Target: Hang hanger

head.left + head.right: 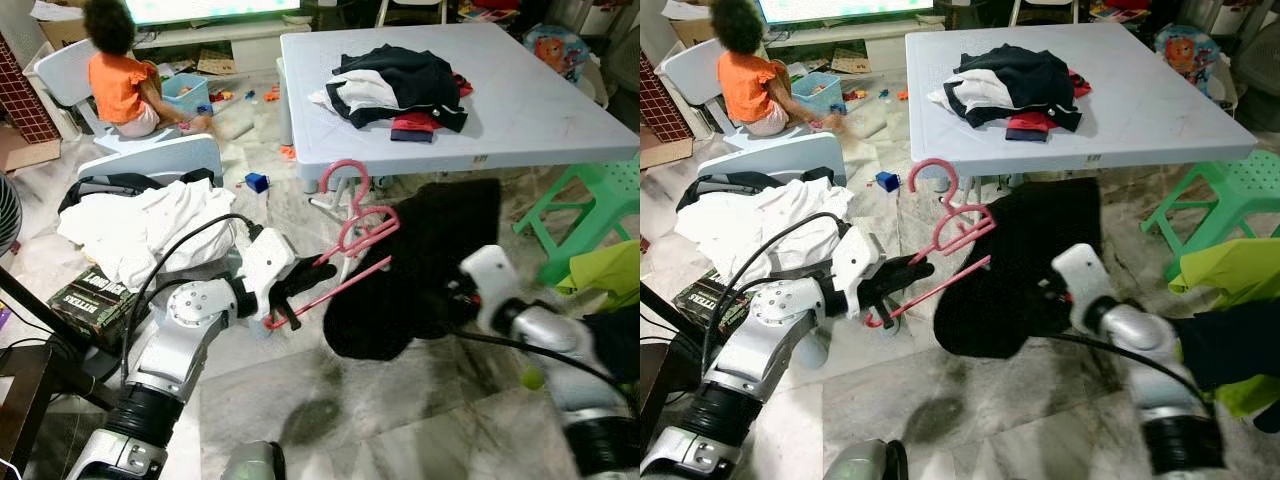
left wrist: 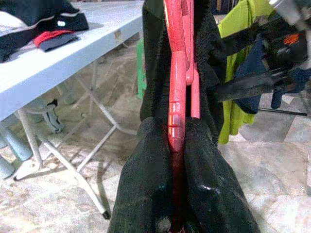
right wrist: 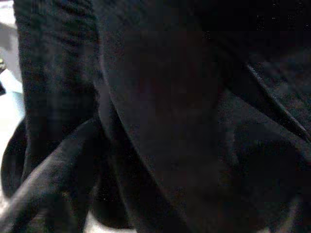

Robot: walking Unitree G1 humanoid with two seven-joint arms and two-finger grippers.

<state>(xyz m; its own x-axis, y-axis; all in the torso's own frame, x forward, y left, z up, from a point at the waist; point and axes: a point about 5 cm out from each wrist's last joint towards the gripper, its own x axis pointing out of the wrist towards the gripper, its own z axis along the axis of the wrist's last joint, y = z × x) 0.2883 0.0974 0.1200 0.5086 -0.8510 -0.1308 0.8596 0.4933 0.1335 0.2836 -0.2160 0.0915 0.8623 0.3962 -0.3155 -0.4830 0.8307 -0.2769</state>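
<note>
A pink plastic hanger is held tilted in mid-air in front of me, its hook pointing up toward the table edge. My left gripper is shut on the hanger's lower end; in the left wrist view both fingers clamp the pink bar. A black garment drapes over the hanger's far side. My right gripper is pressed into that black cloth, its fingers buried in the fabric. The right wrist view is dark with black cloth.
A pale blue folding table with a pile of clothes stands ahead. A white laundry heap lies left on a chair. A person in an orange top sits on a small chair far left. A green stool stands right.
</note>
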